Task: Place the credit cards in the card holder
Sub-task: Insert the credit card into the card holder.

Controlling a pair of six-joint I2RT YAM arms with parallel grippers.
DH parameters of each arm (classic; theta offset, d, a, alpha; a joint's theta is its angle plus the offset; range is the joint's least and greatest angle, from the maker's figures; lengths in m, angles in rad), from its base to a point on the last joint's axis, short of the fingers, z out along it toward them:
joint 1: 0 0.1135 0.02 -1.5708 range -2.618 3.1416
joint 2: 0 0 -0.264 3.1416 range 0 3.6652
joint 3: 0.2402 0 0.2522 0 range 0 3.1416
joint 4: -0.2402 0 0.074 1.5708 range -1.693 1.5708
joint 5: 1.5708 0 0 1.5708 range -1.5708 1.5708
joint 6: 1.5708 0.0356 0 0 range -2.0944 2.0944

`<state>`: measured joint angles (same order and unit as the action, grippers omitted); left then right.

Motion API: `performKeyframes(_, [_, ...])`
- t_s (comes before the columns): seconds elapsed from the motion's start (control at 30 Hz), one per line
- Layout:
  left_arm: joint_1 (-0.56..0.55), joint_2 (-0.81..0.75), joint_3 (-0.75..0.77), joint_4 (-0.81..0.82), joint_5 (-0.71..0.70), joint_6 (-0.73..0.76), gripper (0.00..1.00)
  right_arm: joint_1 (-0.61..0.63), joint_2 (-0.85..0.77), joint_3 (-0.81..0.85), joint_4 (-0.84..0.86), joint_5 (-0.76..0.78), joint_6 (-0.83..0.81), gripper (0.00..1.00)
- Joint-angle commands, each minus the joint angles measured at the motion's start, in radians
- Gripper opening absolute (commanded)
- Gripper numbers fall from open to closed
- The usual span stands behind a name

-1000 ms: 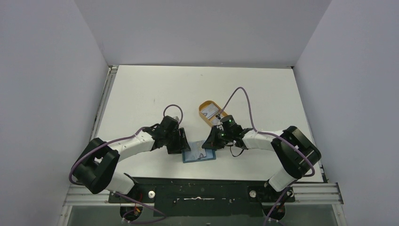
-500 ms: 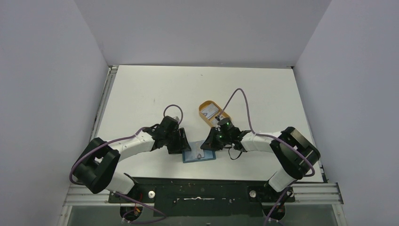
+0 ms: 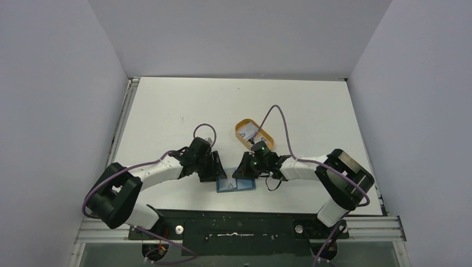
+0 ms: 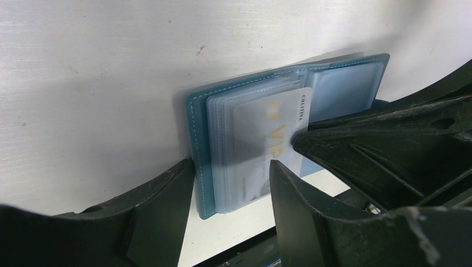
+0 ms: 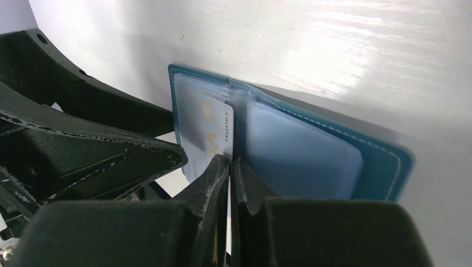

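1. The card holder lies open on the white counter, close to the near edge, between the two arms. Its teal cover faces down and its pale blue clear pockets face up.
2. A silvery credit card with gold "VIP" lettering and small dark print along one edge sits partly inside the pockets of the holder's left half. Its long printed edge lies near the fold.
3. The right pincer is pressed together, and its tips pinch that printed edge of the credit card. A thin pale line runs between the two fingers in the right wrist view.
4. The left pincer is spread. One finger sits against the outer teal edge of the card holder, and the other lies over the card. The views do not show whether these fingers press on the holder.
5. In the overhead view the left pincer and the right pincer face each other over the holder, their tips close together.
6. Farther back, an orange oval tray rests on the counter just beyond the right wrist, with two more cards inside it.
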<state>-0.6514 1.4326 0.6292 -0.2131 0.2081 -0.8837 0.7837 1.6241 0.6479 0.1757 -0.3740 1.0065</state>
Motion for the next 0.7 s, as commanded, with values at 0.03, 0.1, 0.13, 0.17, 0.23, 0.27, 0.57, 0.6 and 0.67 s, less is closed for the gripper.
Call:
performKeyframes(0.03, [-0.008, 0.028, -0.026, 0.020, 0.010, -0.003, 0.50, 0.038, 0.030, 0.036, -0.007, 0.048, -0.006, 0.00])
performKeyframes(0.1, [-0.011, 0.031, -0.028, 0.023, 0.011, -0.006, 0.50, 0.050, 0.037, 0.043, -0.007, 0.053, -0.002, 0.00])
performKeyframes(0.13, [-0.011, 0.031, -0.029, 0.026, 0.012, -0.007, 0.50, 0.054, 0.039, 0.046, -0.007, 0.053, 0.000, 0.00])
performKeyframes(0.17, [-0.011, 0.031, -0.029, 0.027, 0.011, -0.008, 0.50, 0.057, 0.039, 0.048, -0.007, 0.053, 0.002, 0.00])
performKeyframes(0.23, [-0.011, 0.027, -0.029, 0.023, 0.010, -0.007, 0.50, 0.060, 0.032, 0.046, -0.008, 0.058, 0.006, 0.00])
performKeyframes(0.27, [-0.011, 0.024, -0.029, 0.021, 0.008, -0.007, 0.50, 0.061, 0.022, 0.045, -0.009, 0.060, 0.010, 0.00])
performKeyframes(0.57, [-0.001, -0.008, -0.021, -0.014, 0.000, 0.008, 0.51, 0.062, -0.092, 0.030, -0.081, 0.107, 0.024, 0.31])
performKeyframes(0.6, [0.000, -0.011, -0.020, -0.016, -0.002, 0.009, 0.51, 0.060, -0.105, 0.029, -0.091, 0.112, 0.024, 0.34])
performKeyframes(0.67, [0.002, -0.018, -0.017, -0.023, -0.005, 0.012, 0.51, 0.060, -0.128, 0.029, -0.112, 0.122, 0.020, 0.38])
